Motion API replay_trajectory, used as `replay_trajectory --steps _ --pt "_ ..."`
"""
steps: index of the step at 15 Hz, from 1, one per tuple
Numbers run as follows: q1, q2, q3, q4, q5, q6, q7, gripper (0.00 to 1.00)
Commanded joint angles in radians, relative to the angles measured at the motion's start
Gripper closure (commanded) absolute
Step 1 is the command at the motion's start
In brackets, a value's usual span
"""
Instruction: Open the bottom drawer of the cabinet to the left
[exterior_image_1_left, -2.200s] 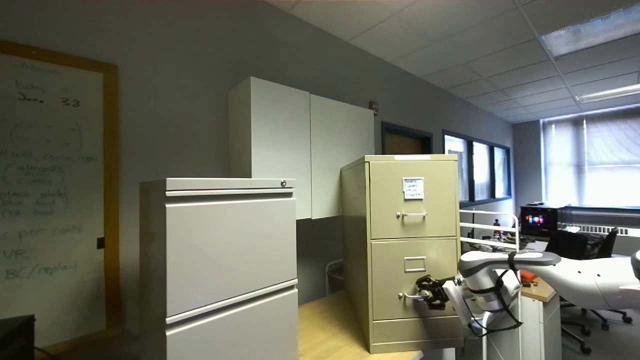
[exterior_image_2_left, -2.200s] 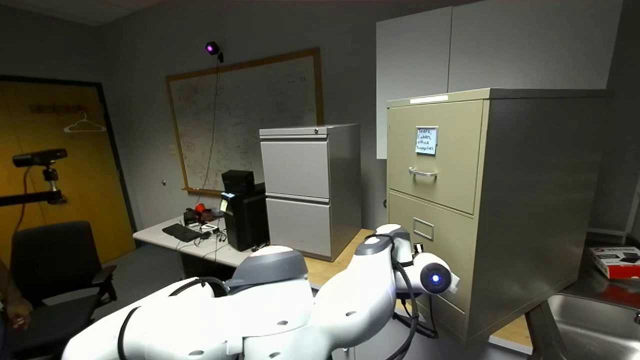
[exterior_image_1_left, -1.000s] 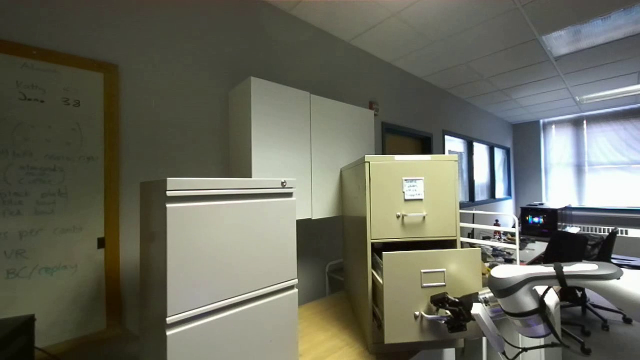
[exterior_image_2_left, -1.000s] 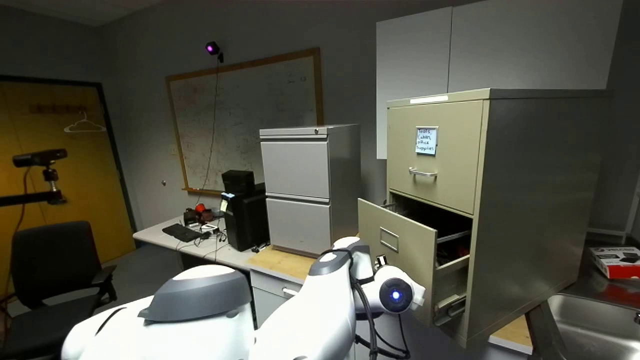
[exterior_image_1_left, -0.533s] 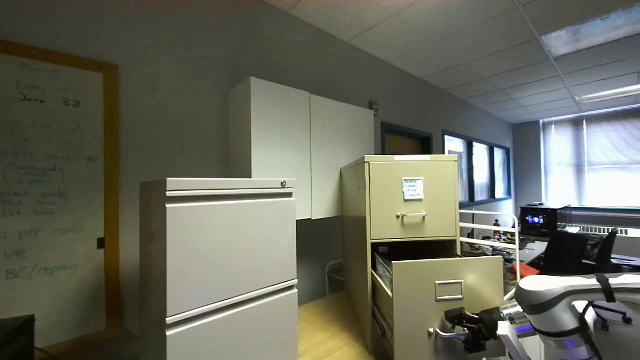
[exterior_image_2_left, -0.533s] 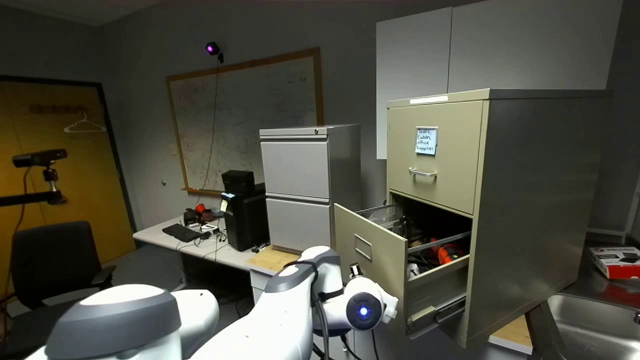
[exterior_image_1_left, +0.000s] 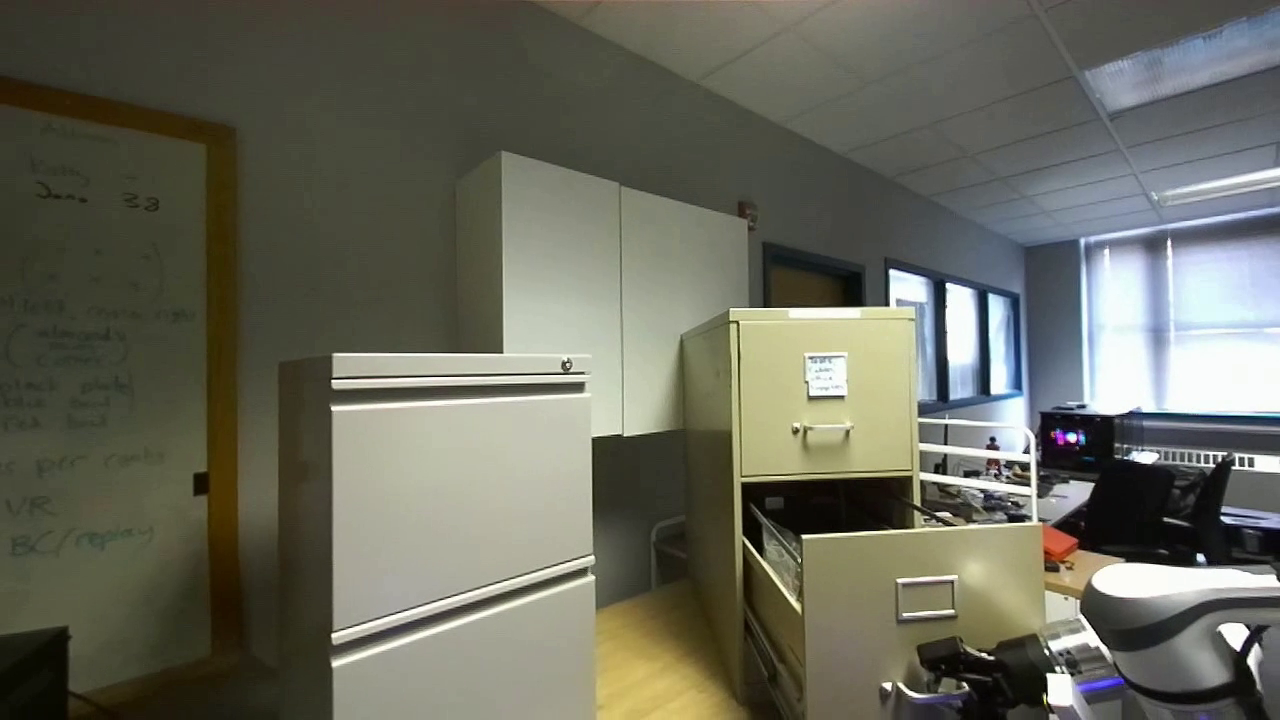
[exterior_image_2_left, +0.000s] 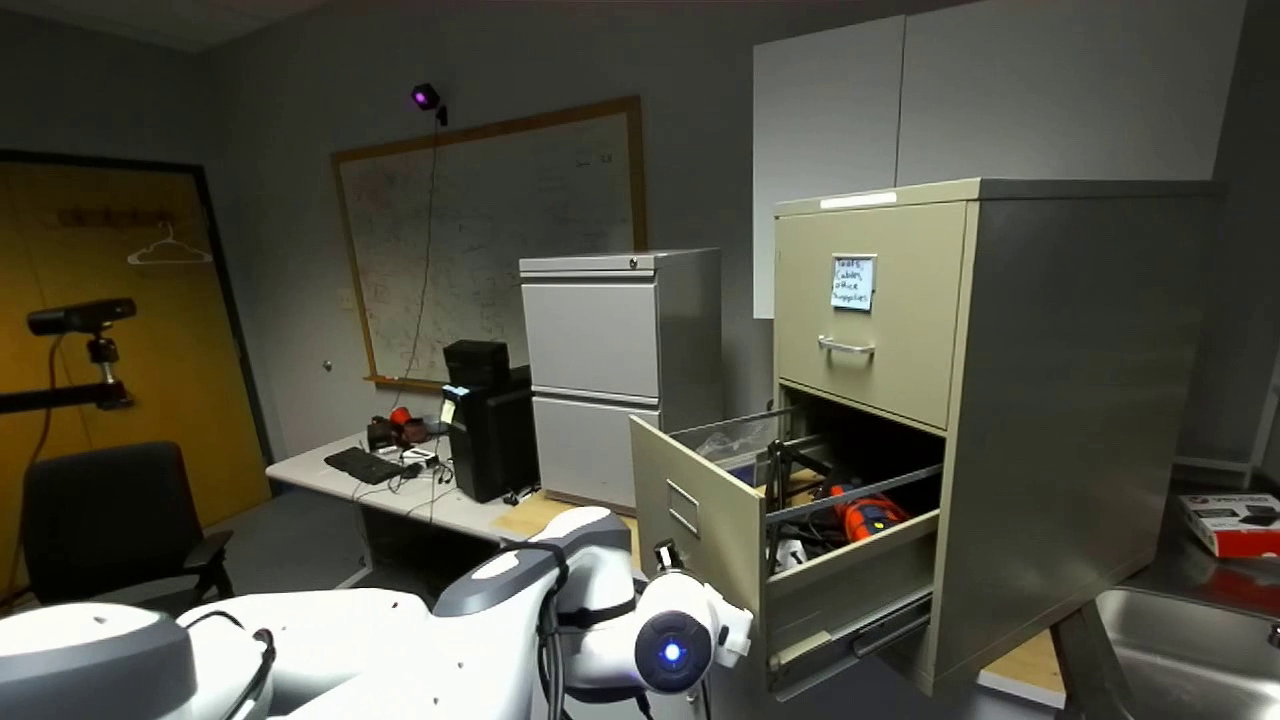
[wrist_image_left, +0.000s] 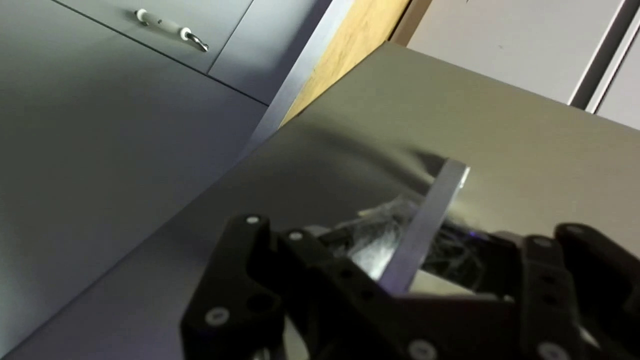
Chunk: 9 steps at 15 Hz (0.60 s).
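Note:
The beige cabinet (exterior_image_1_left: 710, 500) has its bottom drawer (exterior_image_1_left: 925, 570) pulled well out; in an exterior view the drawer front (exterior_image_2_left: 745, 560) stands away from the cabinet and contents show inside, including an orange item (exterior_image_2_left: 865, 515). The top drawer is shut. My gripper (exterior_image_1_left: 955, 685) is at the drawer's silver handle (exterior_image_1_left: 905, 692), low on the front. In the wrist view the handle bar (wrist_image_left: 445, 185) lies between the dark fingers (wrist_image_left: 420, 245), which appear shut on it. The arm hides the handle in an exterior view, and the frame edge cuts off the lower finger.
A grey cabinet (exterior_image_1_left: 460, 480) stands beside the beige one, on the wooden desktop (exterior_image_1_left: 650, 650). A sink (exterior_image_2_left: 1190, 650) and a red and white box (exterior_image_2_left: 1235, 522) lie beyond the beige cabinet. A desk with a black computer (exterior_image_2_left: 490, 440) and a chair (exterior_image_2_left: 110, 530) stand farther back.
The bottom drawer was shut 2.2 s ago and is now far out. My gripper has moved away from the cabinet with the handle, and continued outward over the last half second.

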Motion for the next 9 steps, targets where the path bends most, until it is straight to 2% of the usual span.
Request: replay_trajectory --steps 1,6,9 --pt "0.053 0.091 -0.05 0.009 -0.007 -0.077 -0.073 0.94" --pt "0.064 0.096 -0.049 0.02 -0.009 -0.086 -0.074 0.95" --pt "0.047 0.099 -0.041 0.002 -0.01 -0.085 -0.072 0.94"
